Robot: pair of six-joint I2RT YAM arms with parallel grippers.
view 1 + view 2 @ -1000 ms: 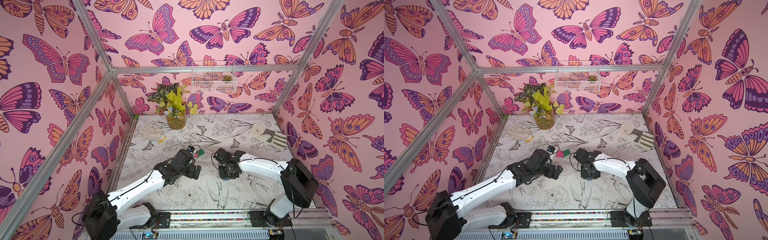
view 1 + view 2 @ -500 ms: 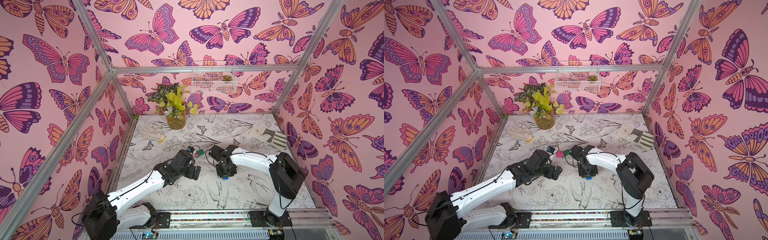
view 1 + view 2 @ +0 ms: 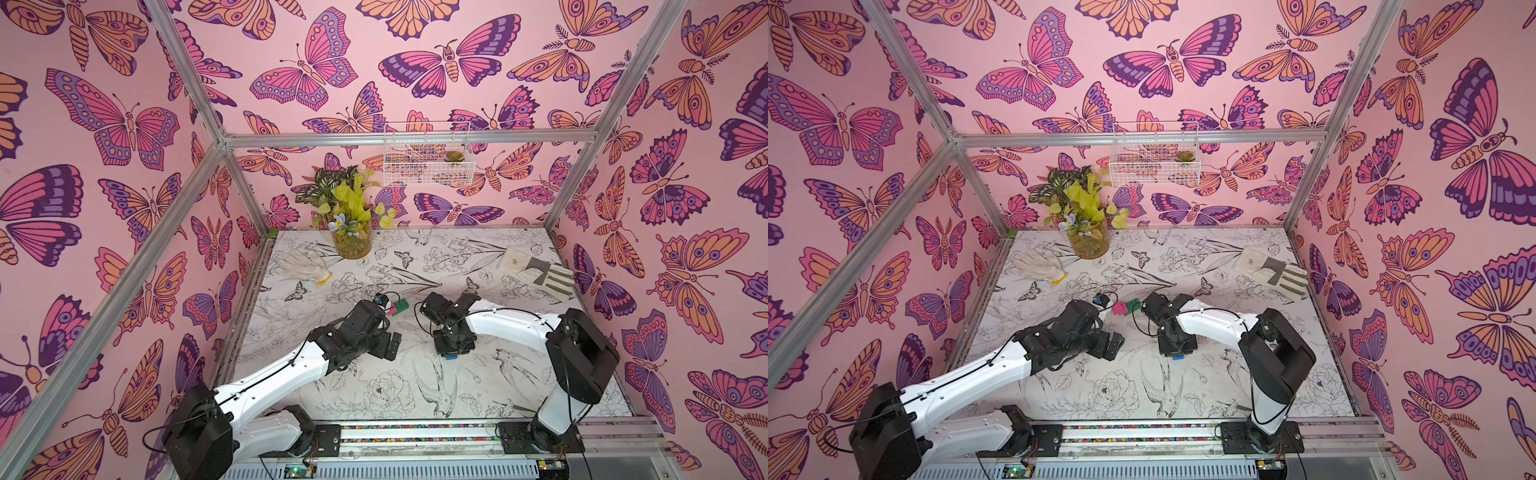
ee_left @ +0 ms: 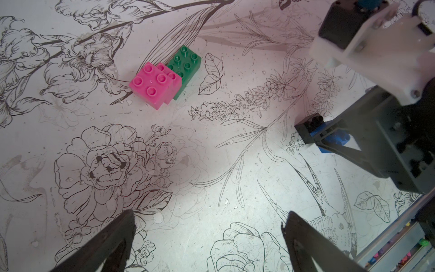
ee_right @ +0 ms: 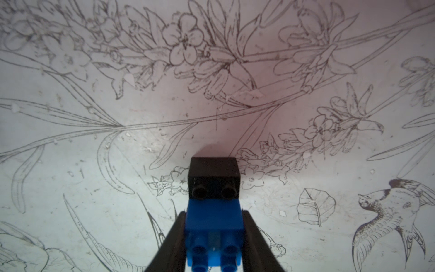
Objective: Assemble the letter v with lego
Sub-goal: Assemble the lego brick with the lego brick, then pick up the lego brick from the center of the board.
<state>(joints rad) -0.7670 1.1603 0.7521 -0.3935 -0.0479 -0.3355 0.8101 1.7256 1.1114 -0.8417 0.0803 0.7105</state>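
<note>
Toward the near middle of the bench (image 3: pixel 415 386), the right tool (image 5: pixel 213 215) is clamped on the blue brick (image 5: pixel 213 226), one finger on each side, with the black brick (image 5: pixel 214 175) joined to its far end. Whether this pair touches the bench is hard to tell. In both top views the arm hides the black brick and only a blue sliver shows. Just left of it, the left tool (image 4: pixel 209 213) stands wide apart and empty, its fingers cut off by the wrist view's edge. Farther back, between the two arms, a pink brick (image 4: pixel 150 83) half covers a second pink brick (image 4: pixel 173 77), which overlaps the green brick (image 4: pixel 186 62). From above, the left wrist partly screens this cluster. Far back lie a white glove (image 3: pixel 301 262) on the left and a striped glove (image 3: pixel 536 269) on the right, with a plant (image 3: pixel 351 243) beside the white one.
</note>
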